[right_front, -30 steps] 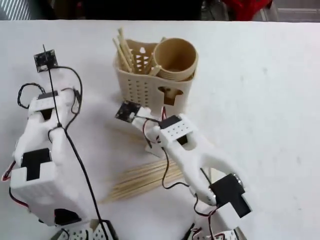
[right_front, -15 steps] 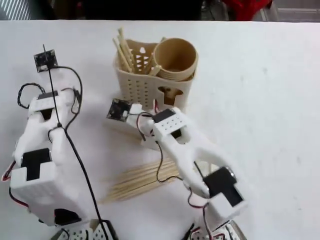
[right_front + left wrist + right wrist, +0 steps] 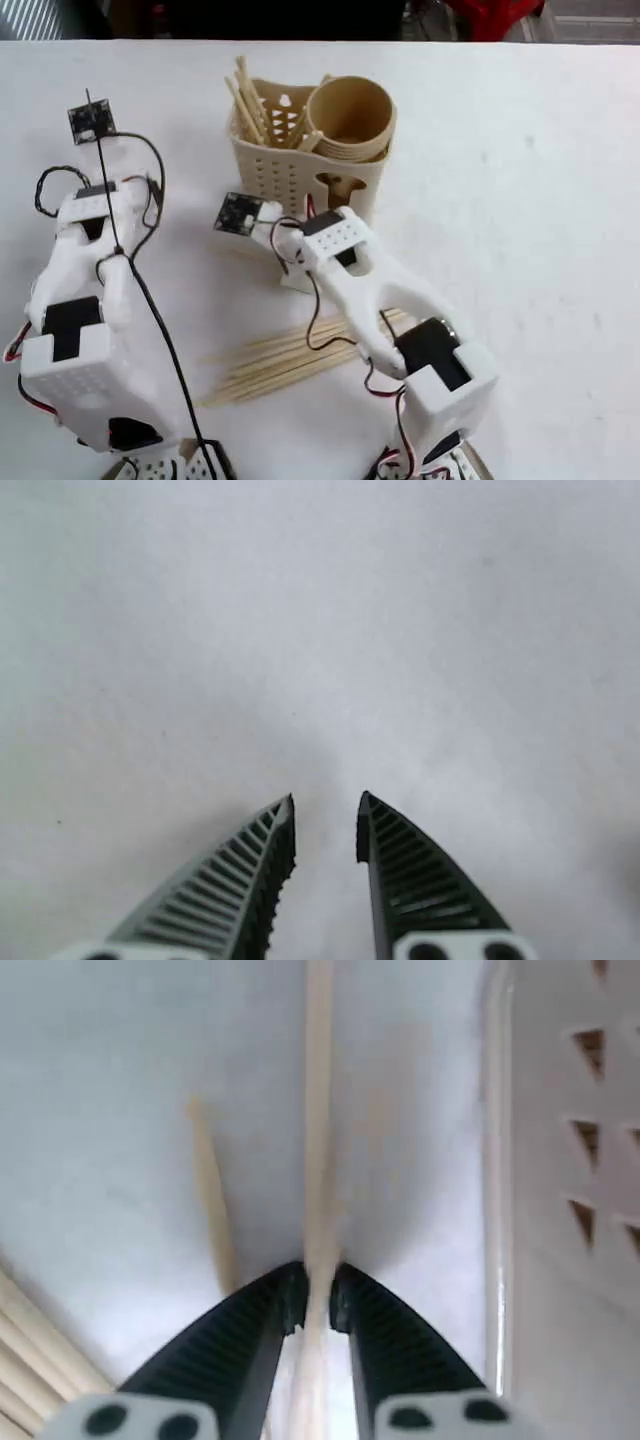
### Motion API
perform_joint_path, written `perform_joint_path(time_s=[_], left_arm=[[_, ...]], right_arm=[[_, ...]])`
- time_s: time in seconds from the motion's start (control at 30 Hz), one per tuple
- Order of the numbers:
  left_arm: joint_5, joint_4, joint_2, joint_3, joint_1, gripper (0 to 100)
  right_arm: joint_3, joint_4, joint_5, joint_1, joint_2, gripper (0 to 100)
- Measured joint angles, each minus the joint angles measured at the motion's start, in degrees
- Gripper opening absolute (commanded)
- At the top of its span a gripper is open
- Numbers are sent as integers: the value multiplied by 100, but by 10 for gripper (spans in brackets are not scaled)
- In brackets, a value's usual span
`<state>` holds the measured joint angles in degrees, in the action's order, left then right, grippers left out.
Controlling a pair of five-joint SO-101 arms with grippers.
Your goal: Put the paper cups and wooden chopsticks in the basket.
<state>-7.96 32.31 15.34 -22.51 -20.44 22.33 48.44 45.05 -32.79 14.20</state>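
the right gripper (image 3: 318,1300) is pinched tight on one wooden chopstick (image 3: 318,1110). the stick points out past the tips, just beside the basket (image 3: 570,1160) wall. another loose chopstick (image 3: 210,1200) lies on the table (image 3: 100,1110) next to it. the basket (image 3: 300,170) sits at the far side of the table, with the paper cups (image 3: 350,120) and some sticks (image 3: 250,105) inside. a pile of chopsticks (image 3: 280,360) lies near the arms. the left gripper (image 3: 325,830) hangs over bare table, its tips a little apart, holding nothing.
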Motion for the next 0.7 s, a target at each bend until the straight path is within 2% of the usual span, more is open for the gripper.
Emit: perform_joint_path(time_s=[0.2,0.5,0.7], left_arm=[[0,0,0,0,0,116],[0,0,0,0,0,116],[0,0,0,0,0,116]], right_arm=[[149,193,-246,-18,-440,16],[853,334,-932,-352,-3051,16],[229,712,-1389,-352,-4325,16]])
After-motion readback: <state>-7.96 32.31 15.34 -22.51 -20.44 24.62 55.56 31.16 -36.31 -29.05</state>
